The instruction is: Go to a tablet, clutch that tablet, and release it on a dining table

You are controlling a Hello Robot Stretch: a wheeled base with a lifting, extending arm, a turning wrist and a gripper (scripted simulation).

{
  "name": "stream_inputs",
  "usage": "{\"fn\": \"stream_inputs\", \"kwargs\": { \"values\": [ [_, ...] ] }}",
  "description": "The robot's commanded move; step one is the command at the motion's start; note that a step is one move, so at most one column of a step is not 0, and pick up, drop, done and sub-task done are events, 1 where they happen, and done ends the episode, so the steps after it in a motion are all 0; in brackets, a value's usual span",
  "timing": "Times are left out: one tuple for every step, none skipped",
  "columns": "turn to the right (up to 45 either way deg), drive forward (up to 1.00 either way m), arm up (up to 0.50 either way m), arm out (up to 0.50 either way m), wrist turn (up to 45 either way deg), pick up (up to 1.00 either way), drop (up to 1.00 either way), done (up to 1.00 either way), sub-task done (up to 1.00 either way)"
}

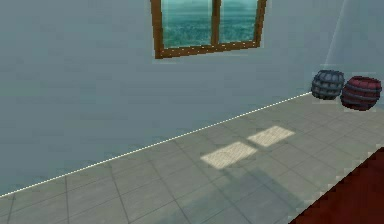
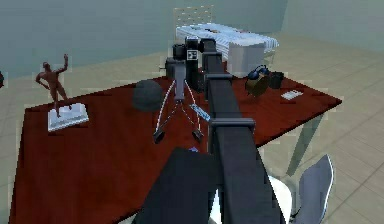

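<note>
A dark red dining table [image 2: 90, 160] spreads across the arm side view. My arm rises over it as a dark bar from the bottom edge. The gripper [image 2: 177, 128] hangs above the tabletop near its middle, its thin fingers [image 2: 161, 130] pointing down. A dark grey rounded thing [image 2: 149, 95] lies just left of the gripper, and a small pale bluish thing [image 2: 201, 115] lies at its right. The gripper holds nothing. A small flat white thing [image 2: 292, 95] lies near the table's far right.
A brown figure statue [image 2: 53, 82] stands on a white flat base at the table's left. A dark object [image 2: 262, 80] sits at its right, a white chair [image 2: 316, 188] beside it. The forward view has tiled floor [image 1: 180, 170], a window [image 1: 208, 25] and two barrels [image 1: 345, 88].
</note>
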Motion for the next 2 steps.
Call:
{"fn": "stream_inputs", "kwargs": {
  "values": [
    [0.0, 0.00, 0.00, 0.00, 45.0, 0.00, 0.00, 0.00, 0.00],
    [0.0, 0.00, 0.00, 0.00, 45.0, 0.00, 0.00, 0.00, 0.00]
  ]
}}
